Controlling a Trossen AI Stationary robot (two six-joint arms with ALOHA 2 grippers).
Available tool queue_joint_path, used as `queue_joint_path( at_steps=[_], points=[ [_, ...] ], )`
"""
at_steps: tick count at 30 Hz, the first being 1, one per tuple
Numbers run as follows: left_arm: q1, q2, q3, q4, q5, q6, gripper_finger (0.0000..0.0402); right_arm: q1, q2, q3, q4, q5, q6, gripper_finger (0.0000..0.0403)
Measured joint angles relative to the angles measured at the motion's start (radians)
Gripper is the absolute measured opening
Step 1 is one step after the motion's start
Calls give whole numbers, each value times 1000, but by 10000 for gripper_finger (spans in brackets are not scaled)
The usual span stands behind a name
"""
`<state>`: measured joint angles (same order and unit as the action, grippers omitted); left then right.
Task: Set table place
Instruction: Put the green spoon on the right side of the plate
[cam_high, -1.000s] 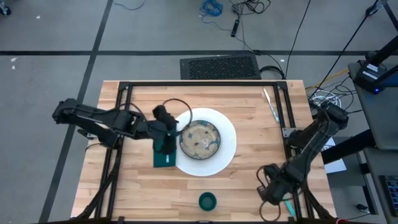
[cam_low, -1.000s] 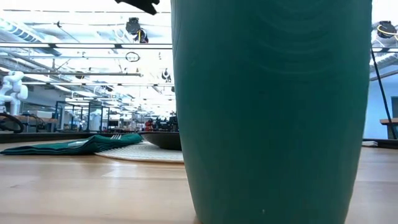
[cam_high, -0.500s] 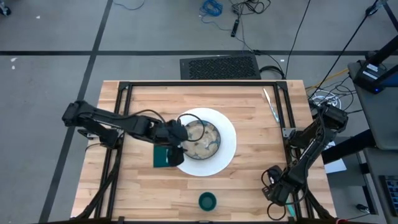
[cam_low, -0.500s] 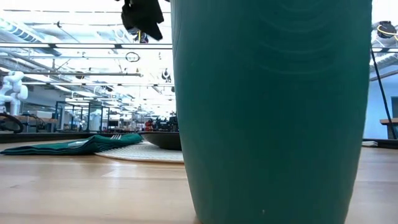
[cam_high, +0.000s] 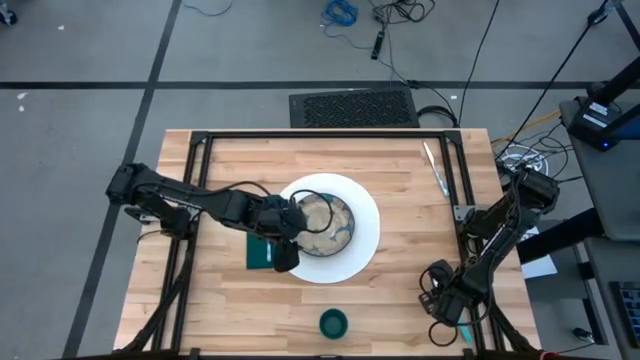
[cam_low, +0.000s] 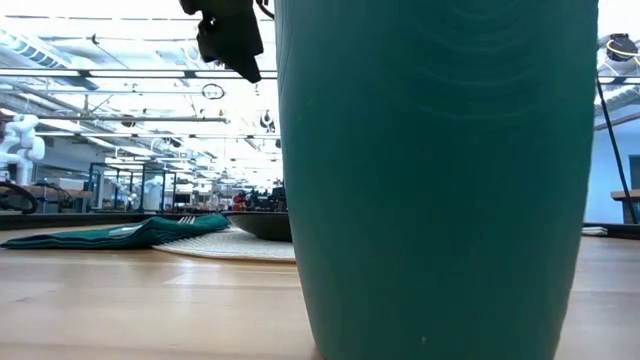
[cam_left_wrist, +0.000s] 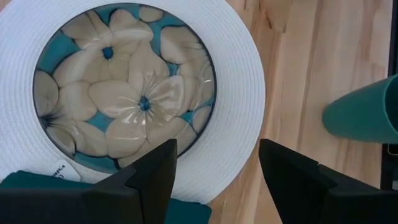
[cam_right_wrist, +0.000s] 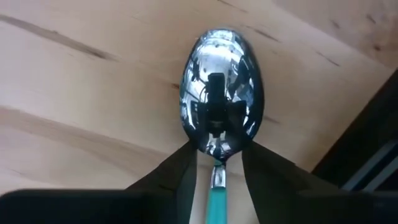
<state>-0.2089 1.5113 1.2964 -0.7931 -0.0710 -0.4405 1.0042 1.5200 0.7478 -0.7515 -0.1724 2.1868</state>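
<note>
A white plate (cam_high: 366, 232) holds the flowered beige-blue bowl (cam_high: 322, 222) at mid-table. The dark green napkin (cam_high: 260, 254) lies at the plate's left, tucked against its rim, with fork tines (cam_low: 186, 219) on it. My left gripper (cam_left_wrist: 214, 168) hangs open over the plate's near-left rim (cam_left_wrist: 245, 124). The green cup (cam_high: 333, 323) stands by the near edge. The teal-handled spoon (cam_right_wrist: 221, 99) lies on the wood at the near right corner. My right gripper (cam_right_wrist: 217, 171) is open above it, one finger on each side of the spoon's neck. My right gripper comes at the spoon from above, its fingers along the spoon and either side of the neck (cam_right_wrist: 216, 177) where bowl meets teal handle. I cannot tell whether the fingertips (cam_right_wrist: 180, 168) touch it. The spoon lies flat on the table, bowl up.
A silver knife (cam_high: 435, 168) lies near the far right corner, beside the black frame rail (cam_high: 458, 170). Bare wood lies between the plate and the right rail, and along the near edge either side of the cup.
My left gripper has gone from over the napkin toward the table's right and near edges, to the plate's near-left rim, and has come lower. My right gripper has come down toward the table at the near corner.
</note>
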Motion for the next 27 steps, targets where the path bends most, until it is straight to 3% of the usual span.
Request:
queue_joint_path(
  at_steps=[4, 9, 15, 19, 27],
  points=[
    [-4, -2, 14, -11, 0, -26, 212, 0, 0, -9, 2, -2, -9, 90],
    [-17, -2, 22, -11, 16, -26, 212, 0, -1, -24, 7, -2, -12, 15],
    [-46, -8, 22, -38, 18, -52, 212, -7, -4, -5, -22, 18, -11, 5],
    [-55, -7, 22, -38, 6, -51, 212, -22, -41, 82, -82, 150, -15, 3],
    [-54, -8, 22, -2, -39, 2, 212, -23, -128, 298, -382, 533, 1, 1]
  ],
)
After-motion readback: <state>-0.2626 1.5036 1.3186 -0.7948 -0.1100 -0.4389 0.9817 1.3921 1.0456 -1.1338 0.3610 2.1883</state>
